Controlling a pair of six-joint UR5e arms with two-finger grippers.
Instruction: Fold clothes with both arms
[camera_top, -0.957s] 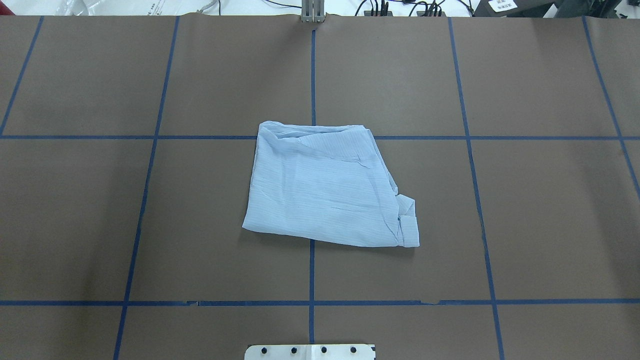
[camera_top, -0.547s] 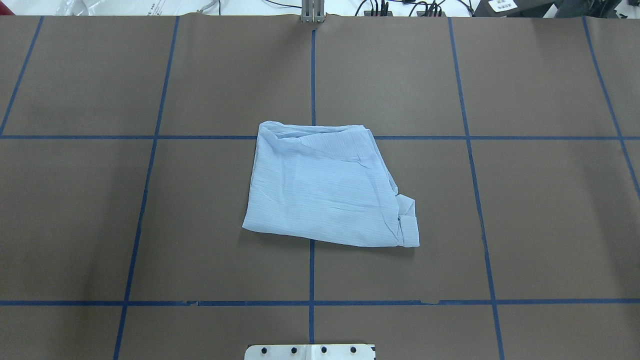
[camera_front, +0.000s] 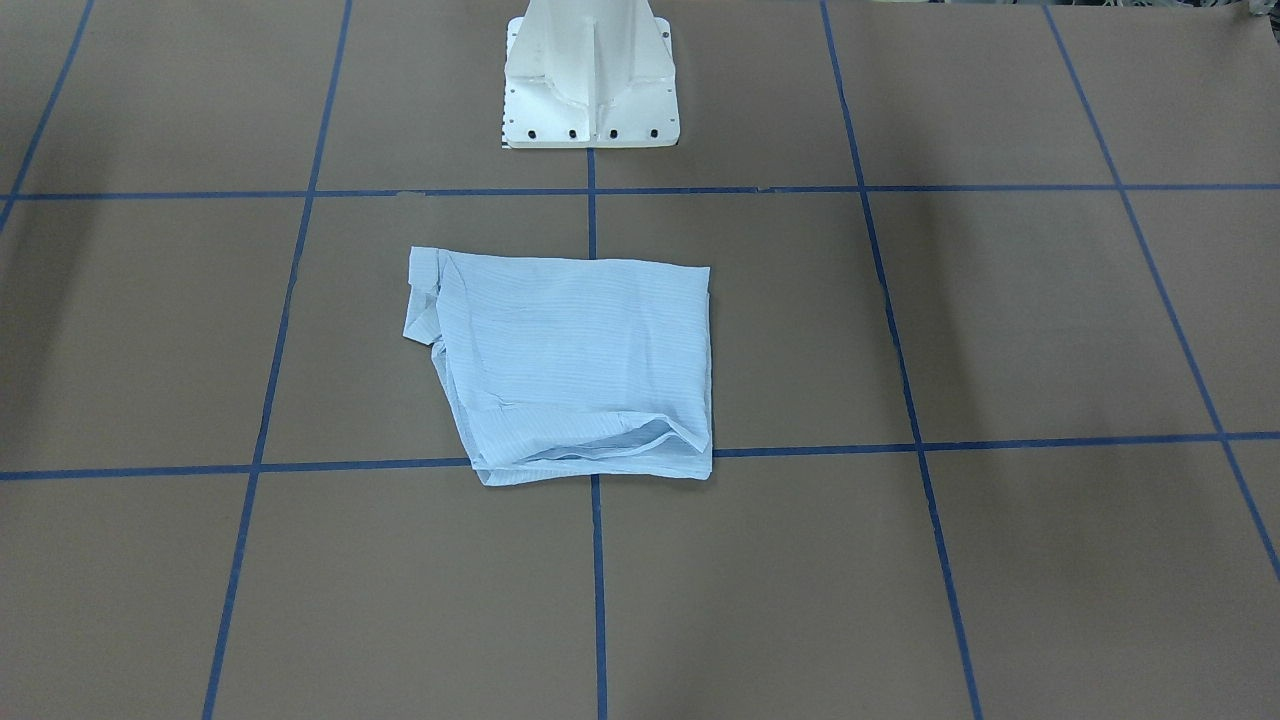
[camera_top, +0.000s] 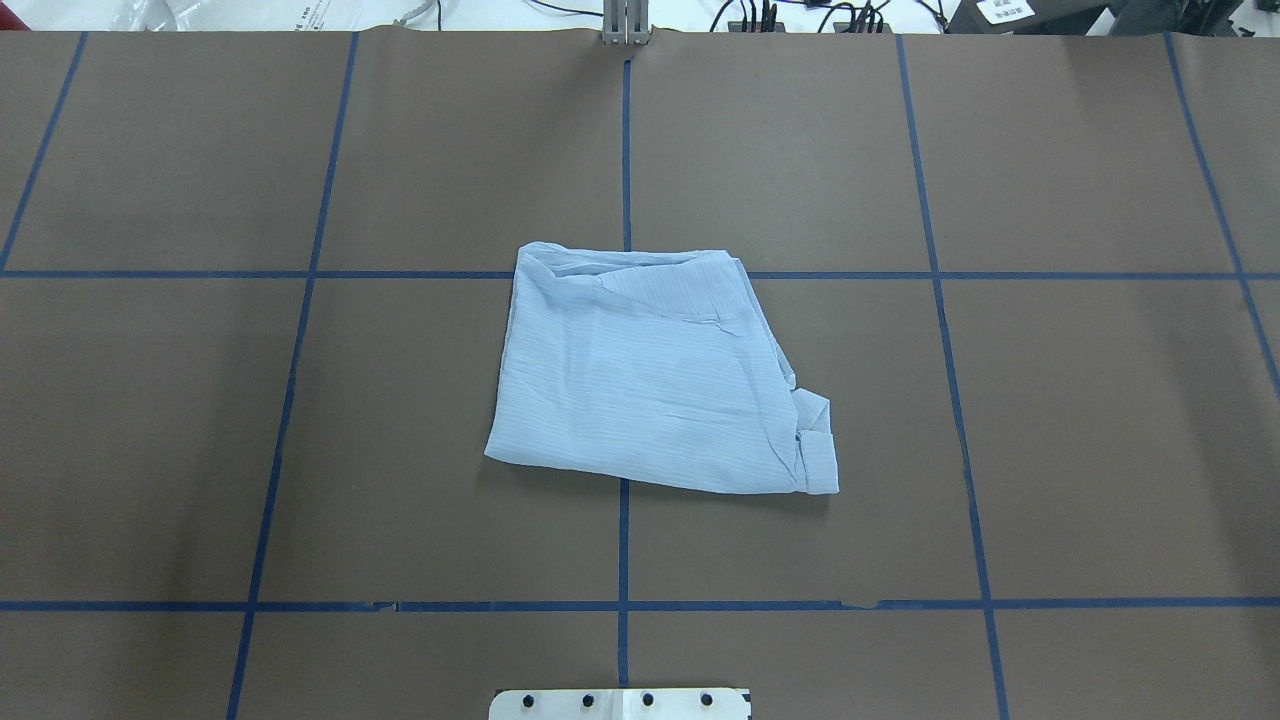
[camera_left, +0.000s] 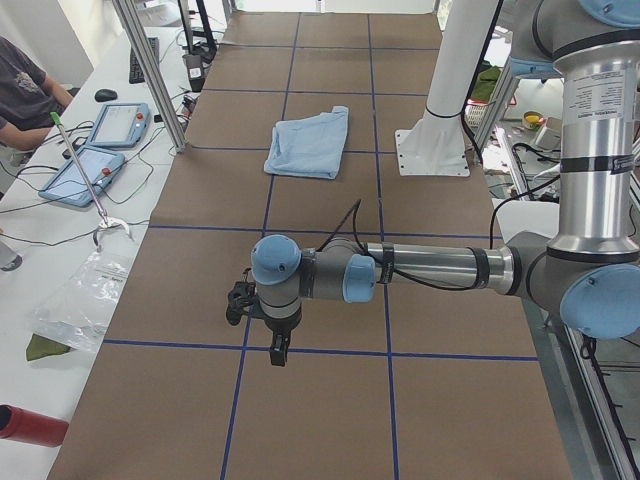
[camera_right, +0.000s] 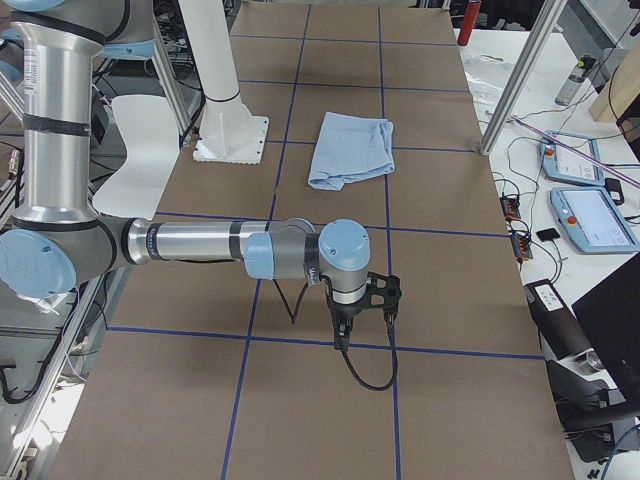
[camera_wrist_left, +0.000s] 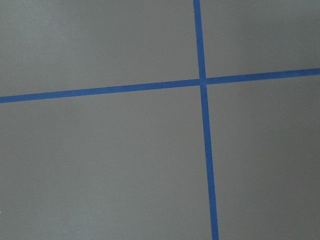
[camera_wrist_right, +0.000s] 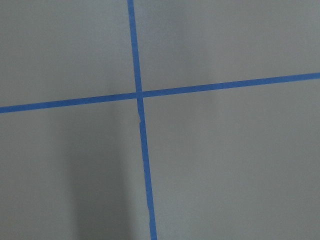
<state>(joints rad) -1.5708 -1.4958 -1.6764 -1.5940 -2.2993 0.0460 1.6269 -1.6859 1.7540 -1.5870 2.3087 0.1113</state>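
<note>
From the table's left end, the nearest item is the left arm (camera_left: 430, 268), stretched out level over the brown table (camera_left: 320, 420). The left gripper (camera_left: 277, 350) points straight down beside a crossing of the blue tape lines (camera_wrist_left: 202, 82). I cannot tell the jaw opening: this gripper appears in the side view only, and its wrist camera shows bare table and tape. From the right end the arrangement is mirrored. The right arm (camera_right: 200, 243) lies level and nearest, and the right gripper (camera_right: 341, 335) points down with a black cable (camera_right: 372, 380) looped below it. I cannot tell its jaw opening either. Both grippers are well apart from the garment and hold nothing that I can see. Farther along the table, at its centre, lies the shirt (camera_top: 650, 380), folded into a rough rectangle. It covers the centre tape line, and its far edge lies on a cross line, away from the white pedestal (camera_front: 590, 75). A cuff (camera_top: 818, 455) protrudes at the corner of the fold on the robot's near right. The layered edge (camera_top: 620, 262) faces away from the robot.
</note>
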